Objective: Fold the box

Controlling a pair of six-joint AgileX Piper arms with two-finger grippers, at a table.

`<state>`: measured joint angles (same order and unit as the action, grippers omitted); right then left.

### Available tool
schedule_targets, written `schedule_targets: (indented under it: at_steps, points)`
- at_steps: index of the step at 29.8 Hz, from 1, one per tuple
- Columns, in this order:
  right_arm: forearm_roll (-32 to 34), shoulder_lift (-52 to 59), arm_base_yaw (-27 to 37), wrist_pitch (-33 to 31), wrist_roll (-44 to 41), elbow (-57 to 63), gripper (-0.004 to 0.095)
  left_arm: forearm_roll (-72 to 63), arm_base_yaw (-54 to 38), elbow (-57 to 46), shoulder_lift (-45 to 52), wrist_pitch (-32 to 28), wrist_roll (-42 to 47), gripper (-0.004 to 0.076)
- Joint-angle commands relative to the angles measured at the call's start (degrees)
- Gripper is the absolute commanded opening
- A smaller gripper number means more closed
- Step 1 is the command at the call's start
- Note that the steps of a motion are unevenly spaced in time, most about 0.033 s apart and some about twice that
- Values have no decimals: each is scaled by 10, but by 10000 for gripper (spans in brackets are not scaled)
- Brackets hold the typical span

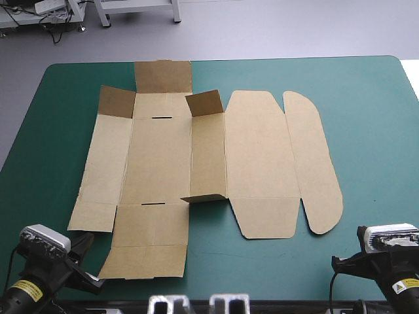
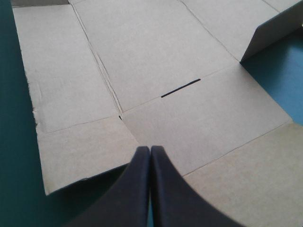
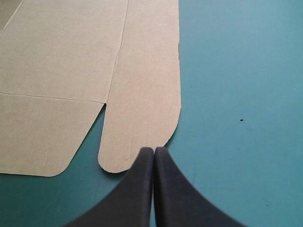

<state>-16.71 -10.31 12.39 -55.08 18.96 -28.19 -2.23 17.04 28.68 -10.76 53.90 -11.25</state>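
While both hands are shut and grip nothing, the fold is judged to be barely begun. The left hand [image 2: 150, 149], its two broad black fingers pressed into one pointed arch, is held low over the near left part of the box [image 2: 156, 52], a cut sheet of brown board, a little short of a thin dark slot [image 2: 180, 88] cut along a crease. The right hand [image 3: 154, 150], likewise closed and empty, is poised at the near tip of the long rounded flap [image 3: 144, 94] at the sheet's right end. The box is laid mostly flat across the middle of the counter with its teal-green cover [image 1: 366, 131]. Only one long narrow wall [image 1: 208, 157] is raised, between the base panel and the wide lid panel, and two small corner flaps at the far side are tilted up. Slipping is judged the main risk: pushed at an edge by a closed hand, the light sheet could be slid over the cover instead of creased, and the raised wall knocked flat. A flap lifted from one corner alone could be bent off its scored line. No other thing is seen on the cover; only the standing wall is set in the way of a reach from the right towards the base panel.
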Motion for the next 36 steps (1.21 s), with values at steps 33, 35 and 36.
schedule_targets:
  at_steps: [33,35,36]
  points:
    - [-10,-8,-2,46,5,-15,-13,136,-192,447,-553,-159,202,16]
    - [-10,-8,-2,46,5,-15,-13,63,-259,460,-570,-153,149,16]
    - [-10,-8,-2,46,5,-15,-13,19,-293,464,-576,-148,121,16]
